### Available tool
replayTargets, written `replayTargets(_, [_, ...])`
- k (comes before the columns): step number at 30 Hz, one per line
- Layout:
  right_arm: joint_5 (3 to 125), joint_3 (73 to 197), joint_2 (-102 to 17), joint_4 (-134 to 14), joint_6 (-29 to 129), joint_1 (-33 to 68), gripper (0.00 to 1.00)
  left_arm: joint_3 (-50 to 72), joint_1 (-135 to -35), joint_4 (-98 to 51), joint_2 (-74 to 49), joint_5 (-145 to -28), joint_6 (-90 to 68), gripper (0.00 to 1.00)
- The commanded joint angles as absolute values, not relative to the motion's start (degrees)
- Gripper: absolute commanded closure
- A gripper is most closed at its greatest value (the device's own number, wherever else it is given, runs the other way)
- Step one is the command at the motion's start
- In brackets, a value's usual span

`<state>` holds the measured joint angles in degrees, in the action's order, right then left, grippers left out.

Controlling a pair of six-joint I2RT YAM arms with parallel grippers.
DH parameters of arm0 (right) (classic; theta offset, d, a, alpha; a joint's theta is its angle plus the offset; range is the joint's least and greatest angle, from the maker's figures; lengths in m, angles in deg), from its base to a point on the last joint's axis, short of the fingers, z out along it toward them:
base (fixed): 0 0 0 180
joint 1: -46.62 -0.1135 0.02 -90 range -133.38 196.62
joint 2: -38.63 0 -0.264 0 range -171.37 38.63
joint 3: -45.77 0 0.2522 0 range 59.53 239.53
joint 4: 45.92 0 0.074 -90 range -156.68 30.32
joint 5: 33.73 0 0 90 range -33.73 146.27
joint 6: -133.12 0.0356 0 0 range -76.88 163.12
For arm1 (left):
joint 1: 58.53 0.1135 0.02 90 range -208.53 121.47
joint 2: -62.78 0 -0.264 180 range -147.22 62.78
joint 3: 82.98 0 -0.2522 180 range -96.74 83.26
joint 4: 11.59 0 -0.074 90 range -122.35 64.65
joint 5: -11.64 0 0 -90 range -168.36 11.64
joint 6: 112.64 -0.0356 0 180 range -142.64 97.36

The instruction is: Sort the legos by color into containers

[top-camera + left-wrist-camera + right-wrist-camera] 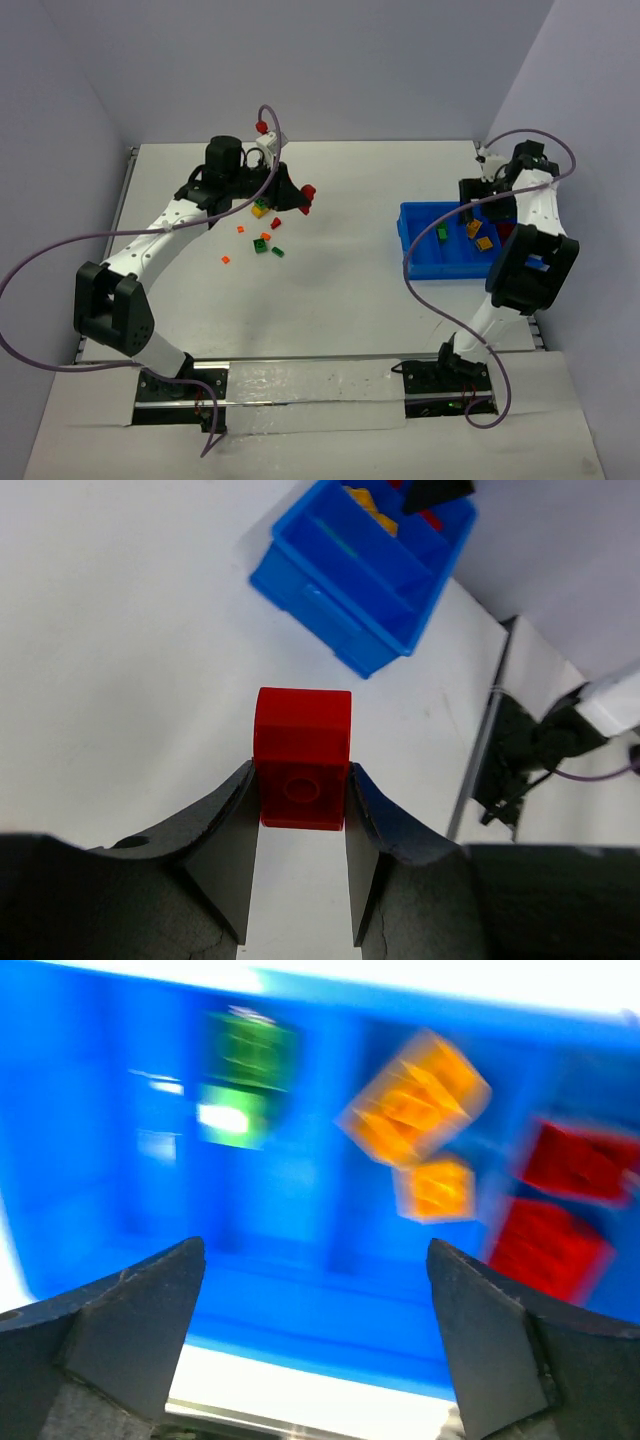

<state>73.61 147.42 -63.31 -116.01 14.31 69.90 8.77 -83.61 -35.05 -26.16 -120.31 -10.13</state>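
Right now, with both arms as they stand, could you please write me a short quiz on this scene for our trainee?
1. True or false: the left gripper holds a red lego between its fingers.
2. The right gripper is: A) open above the blue bin; B) shut on a green brick; C) shut on nothing.
3. Which colours of legos lie in the bin?
Key: 1 true; 2 A; 3 green, orange, red.
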Motion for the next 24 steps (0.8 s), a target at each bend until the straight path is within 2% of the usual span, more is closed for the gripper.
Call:
replayTargets(1, [91.74,152.54,-52.89,-119.58,21.59,62.31,0.00,8.91,-84.80,-29.88,-23.79,-129.68,-6.90,1.00])
replayTargets(8, [106.79,149.56,-49.61,-107.26,45.31,43.79,0.00,10.03,-89.43,-38.55,-20.65,-116.85,-20.12,1.00])
replayTargets(13, [109.61,145.05,-49.59,-95.12,56.71,36.85,0.01,11.48,-94.47,-41.69,-18.38,-105.15,-28.81,1.00])
replayTargets(24, [108.53,145.59,-51.20,-94.34,57.07,26.55,0.09,12.85,-98.36,-42.92,-16.59,-99.97,-33.09,1.00])
